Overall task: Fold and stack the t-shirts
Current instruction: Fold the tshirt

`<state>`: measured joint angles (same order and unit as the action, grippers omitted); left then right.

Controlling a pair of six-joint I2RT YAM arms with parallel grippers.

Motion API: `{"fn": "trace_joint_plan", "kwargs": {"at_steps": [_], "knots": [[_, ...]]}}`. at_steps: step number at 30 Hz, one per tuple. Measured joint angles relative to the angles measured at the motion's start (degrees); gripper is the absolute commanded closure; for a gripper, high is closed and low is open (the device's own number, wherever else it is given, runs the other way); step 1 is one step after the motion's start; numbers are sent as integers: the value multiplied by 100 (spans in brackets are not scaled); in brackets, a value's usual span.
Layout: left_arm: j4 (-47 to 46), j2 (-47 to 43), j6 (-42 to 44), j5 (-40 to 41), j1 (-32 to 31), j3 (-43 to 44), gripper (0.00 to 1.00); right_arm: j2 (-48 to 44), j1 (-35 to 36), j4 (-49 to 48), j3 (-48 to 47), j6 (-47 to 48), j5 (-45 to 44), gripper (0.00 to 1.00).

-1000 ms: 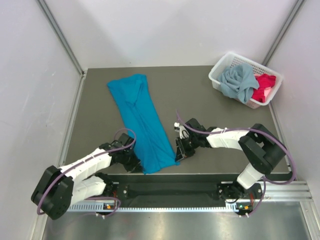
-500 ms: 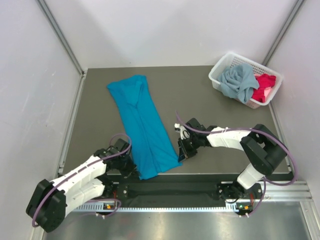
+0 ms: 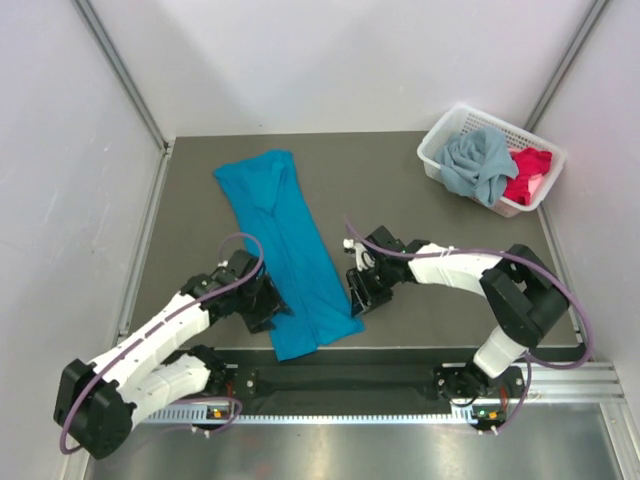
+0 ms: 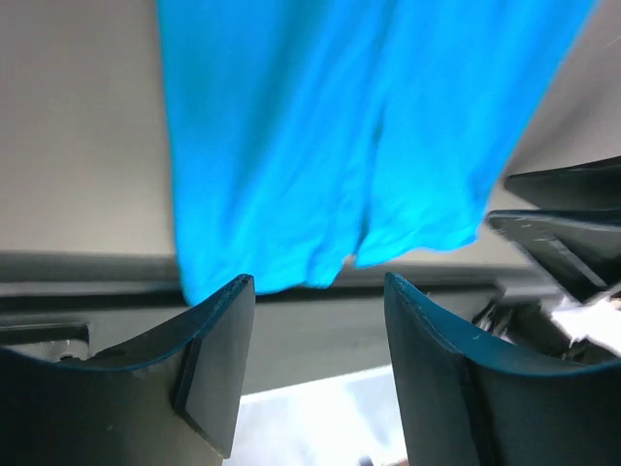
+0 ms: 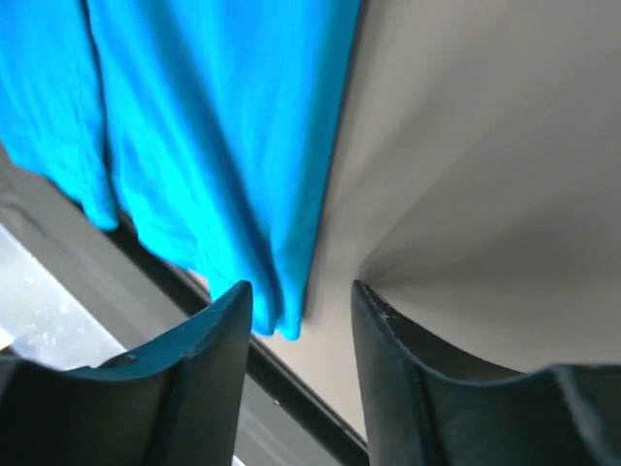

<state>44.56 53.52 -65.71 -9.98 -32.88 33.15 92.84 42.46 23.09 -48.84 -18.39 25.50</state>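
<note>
Two shirts wait in the white basket (image 3: 428, 158) at the table's (image 3: 400, 190) far right corner: a grey-blue shirt (image 3: 478, 165) and a red-pink shirt (image 3: 530, 175). The teal shirt (image 3: 285, 245) lies as a long narrow strip from the far left toward the near edge, so the lengthwise fold looks done. The left tool (image 3: 268, 312) and right tool (image 3: 358, 297) flank its near hem, both spread and gripping nothing. Next, each likely must leave the near hem and move up to the far end.
</note>
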Motion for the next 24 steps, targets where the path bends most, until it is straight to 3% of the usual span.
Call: {"fn": "trace_joint_plan", "kwargs": {"at_steps": [3, 8, 16, 24], "knots": [[72, 223, 210, 431, 66, 579, 39, 197, -35, 92, -350, 103, -195, 38], [0, 863, 758, 999, 728, 1491, 34, 664, -184, -197, -1119, 177, -575, 29], [-957, 2140, 1967, 748, 3324, 2315, 32, 2533, -684, -1233, -3613, 70, -892, 27], [-2052, 3368, 2470, 199, 4555, 2791, 28, 4551, -1097, -1720, -6487, -570, -844, 32]]}}
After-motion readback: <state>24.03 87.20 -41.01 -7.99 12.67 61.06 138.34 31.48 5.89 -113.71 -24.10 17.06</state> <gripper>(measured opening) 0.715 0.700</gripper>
